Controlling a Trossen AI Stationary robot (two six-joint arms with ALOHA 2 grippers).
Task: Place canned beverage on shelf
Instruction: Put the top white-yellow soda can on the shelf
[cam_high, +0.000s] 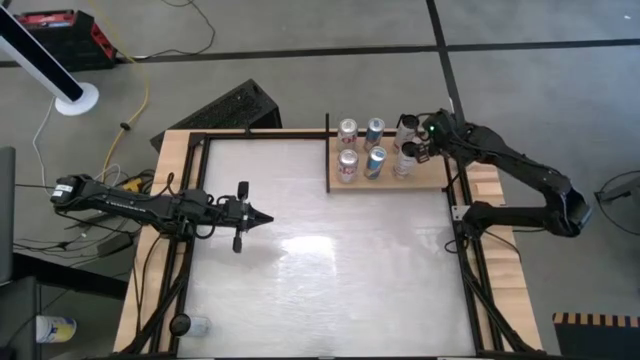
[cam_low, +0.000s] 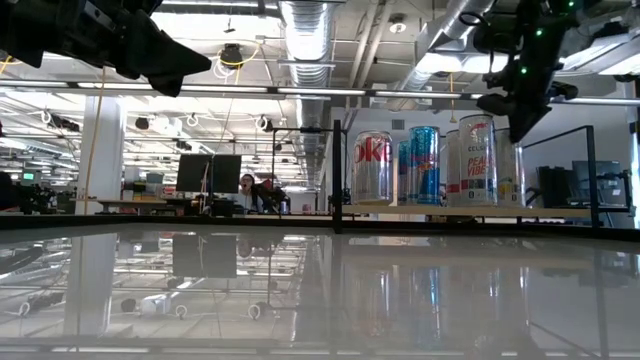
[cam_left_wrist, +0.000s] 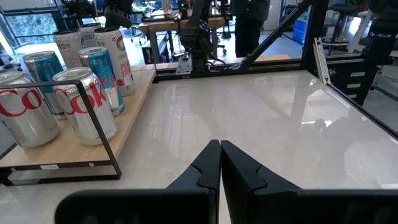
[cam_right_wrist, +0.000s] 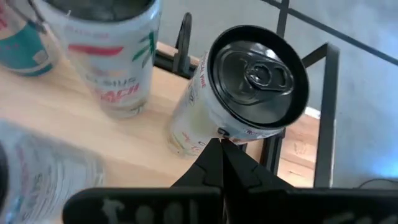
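The shelf (cam_high: 440, 178), a light-brown board with black rails, lies at the table's far right. On it stand two red-lettered cans (cam_high: 347, 165), two blue cans (cam_high: 374, 160) and three white cans (cam_high: 404, 128), all upright on their bases. My right gripper (cam_high: 416, 148) is shut above the shelf's right end, its tips beside a white can (cam_right_wrist: 249, 93). In the low view it (cam_low: 520, 130) hangs to the right of that can's top (cam_low: 477, 125). My left gripper (cam_high: 268, 217) is shut and empty over the table's left middle. My right gripper's shut fingertips (cam_right_wrist: 221, 149) stand at the white can's side just below its top rim (cam_right_wrist: 224, 127), coming slanting from above and the table's right. I cannot tell whether they touch it. The can stands upright on the shelf.
The shelf's black end rail (cam_right_wrist: 326, 112) stands close behind the white can. The wide white tabletop (cam_high: 330, 260) lies between the arms. A black frame (cam_high: 200, 140) runs around the table. A small pale object (cam_high: 195, 325) lies at the near left corner. People (cam_low: 255, 190) sit far behind.
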